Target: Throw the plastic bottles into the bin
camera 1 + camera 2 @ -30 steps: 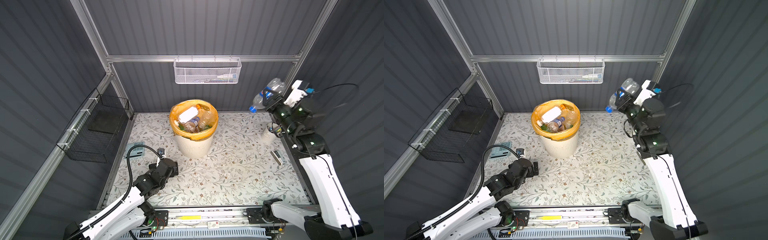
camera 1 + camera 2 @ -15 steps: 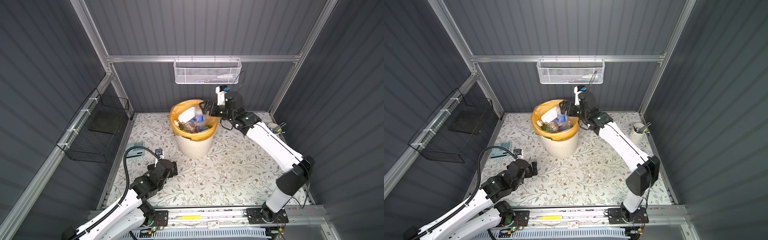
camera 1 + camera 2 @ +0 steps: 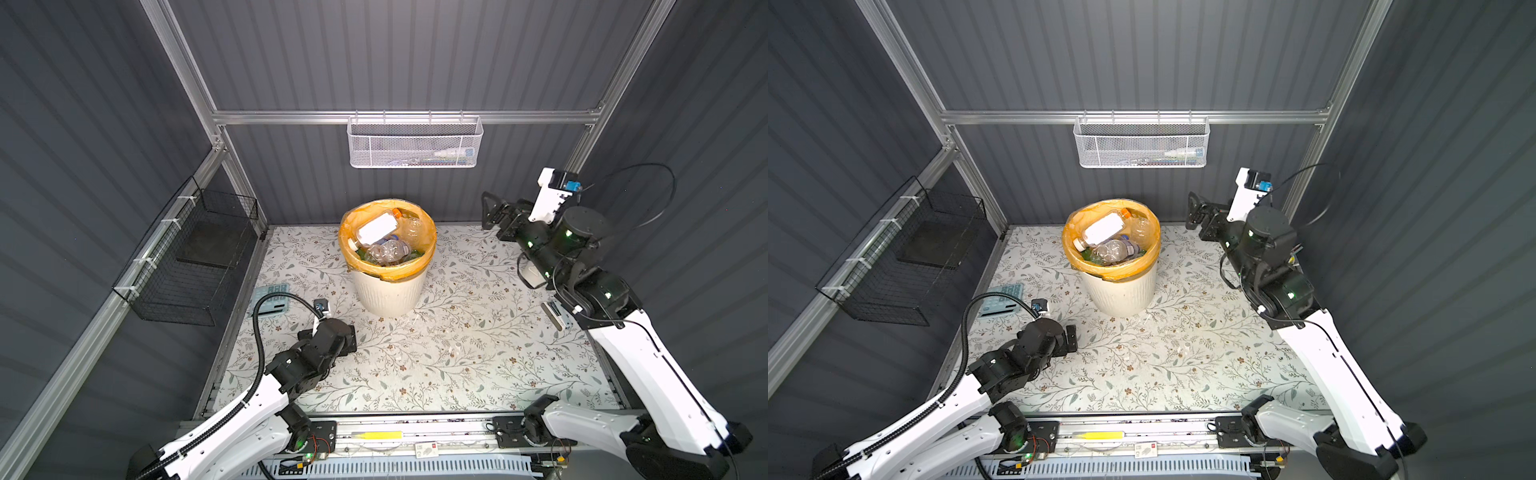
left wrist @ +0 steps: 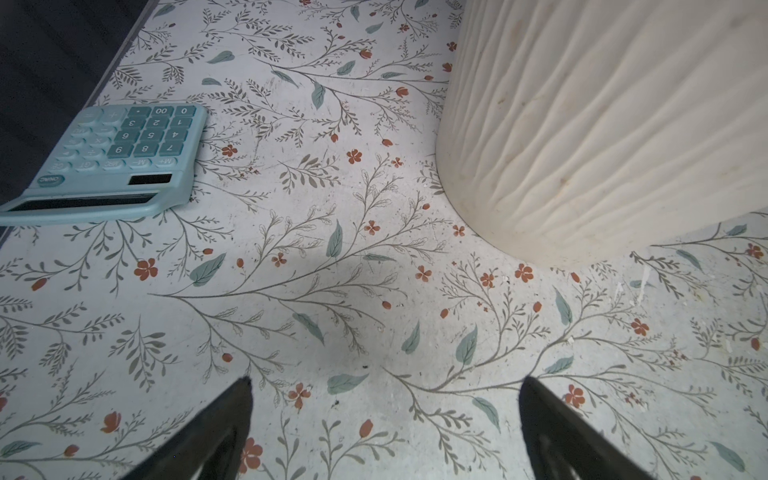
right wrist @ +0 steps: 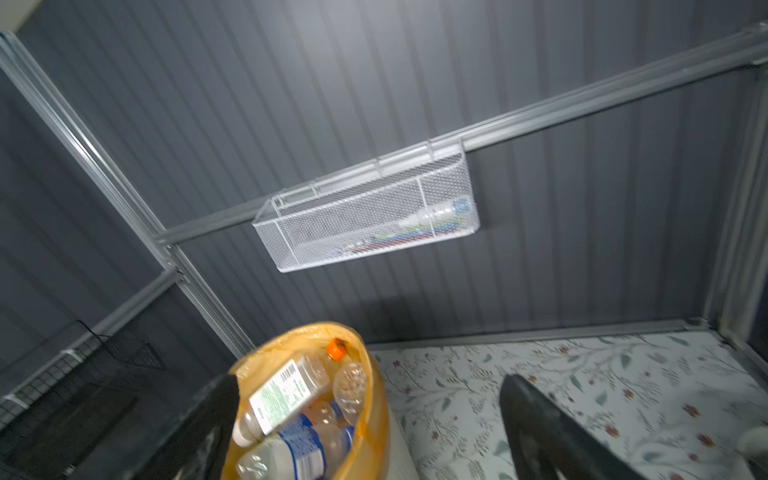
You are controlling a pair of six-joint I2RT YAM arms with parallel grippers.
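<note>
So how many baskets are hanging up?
2. A white mesh basket hangs at the back, above the floor. A black wire basket hangs on the left side. No others are in view.

Bin [image 3: 388,291]: cream-white plastic, vertically ribbed wall, matt, with faint specks and scuffs in the left wrist view.
Liner bag [image 3: 430,249]: thin translucent orange-yellow film, wrinkled, slightly glossy.
Plastic bottles [image 3: 390,251]: clear plastic, glossy, crumpled in places; white paper-like label [image 3: 376,228] on one.
Table cover [image 4: 332,291]: smooth, matt, floral print, lightly scratched.
Calculator [image 4: 124,166]: pale-blue plastic, satin.
Mesh basket [image 3: 411,145]: white-coated metal mesh.
Wire basket [image 3: 195,257]: black-coated wire.
Frame rails [image 3: 399,117]: bare silvery metal.
Wall panels [image 3: 395,54]: dark grey, ribbed, matt.
Arm shells [image 3: 648,365]: glossy white plastic.
</note>
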